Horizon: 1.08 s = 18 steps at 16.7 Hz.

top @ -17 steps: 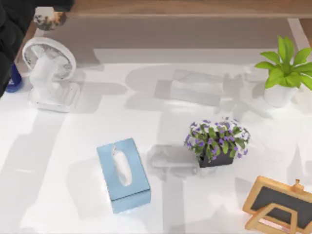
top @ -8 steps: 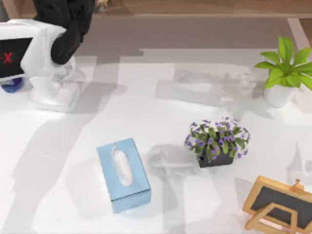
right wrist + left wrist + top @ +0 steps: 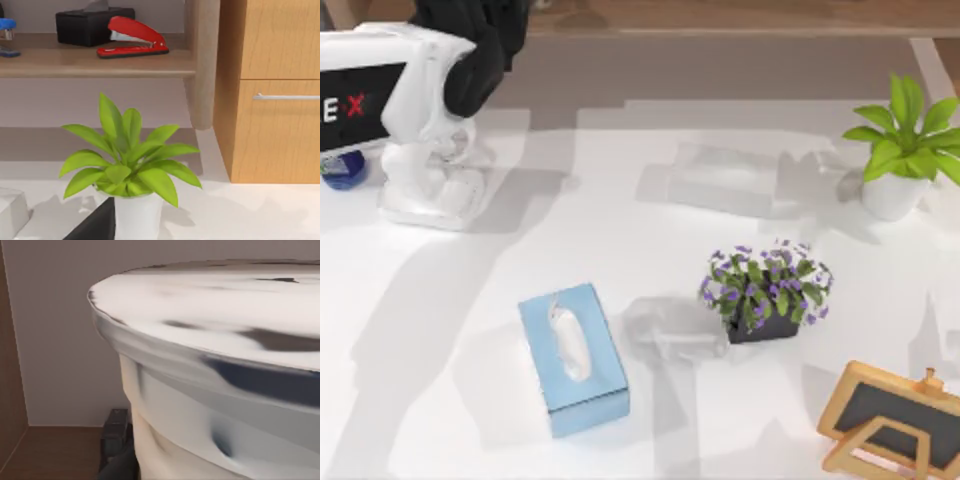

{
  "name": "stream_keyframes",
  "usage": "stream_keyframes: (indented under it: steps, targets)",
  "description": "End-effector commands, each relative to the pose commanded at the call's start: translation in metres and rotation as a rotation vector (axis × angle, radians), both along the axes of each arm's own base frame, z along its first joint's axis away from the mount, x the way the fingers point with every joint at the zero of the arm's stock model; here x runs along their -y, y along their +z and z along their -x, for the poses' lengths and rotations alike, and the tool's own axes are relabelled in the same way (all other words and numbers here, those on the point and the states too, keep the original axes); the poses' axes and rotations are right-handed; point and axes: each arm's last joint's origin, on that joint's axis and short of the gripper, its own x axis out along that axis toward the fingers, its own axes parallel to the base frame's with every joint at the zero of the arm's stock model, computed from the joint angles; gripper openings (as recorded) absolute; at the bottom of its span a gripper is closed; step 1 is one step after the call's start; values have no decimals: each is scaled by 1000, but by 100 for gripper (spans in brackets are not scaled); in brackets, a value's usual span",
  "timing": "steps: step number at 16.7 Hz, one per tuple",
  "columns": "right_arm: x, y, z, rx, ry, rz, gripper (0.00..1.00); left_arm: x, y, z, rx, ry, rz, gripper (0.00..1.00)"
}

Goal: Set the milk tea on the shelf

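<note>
Milk tea (image 3: pixel 340 169) is held in the left gripper, up at the shelf. Finger state: closed on it. Judged light, rigid, smooth-sided, tippable; grip mid-body, across the label. Shelf (image 3: pixel 95 62) awaits.

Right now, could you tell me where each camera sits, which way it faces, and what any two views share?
Top view: above the table, looking down; the left arm reaches over the white fan, beside a blue item.
Left wrist view: pressed close to a white rounded object, a wall behind.
Right wrist view: low, facing the shelf and green plant.
Shared: the green plant appears in the top and right wrist views.
</note>
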Motion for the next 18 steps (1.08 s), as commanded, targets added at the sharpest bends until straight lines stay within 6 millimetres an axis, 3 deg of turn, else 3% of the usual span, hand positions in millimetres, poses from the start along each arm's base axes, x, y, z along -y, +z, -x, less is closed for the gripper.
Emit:
stream_keyframes:
  steps: [3, 11, 15, 18]
  targets:
    - [0, 0, 0, 0, 0, 0, 100, -2, -1, -4, 4, 5, 1, 0]
    - [0, 0, 0, 0, 0, 0, 100, 2, -28, -39, -1, 0, -1, 0]
    - [0, 0, 0, 0, 0, 0, 100, 1, -29, -41, 0, 0, 0, 0]
    - [0, 0, 0, 0, 0, 0, 100, 1, -29, -41, 0, 0, 0, 23]
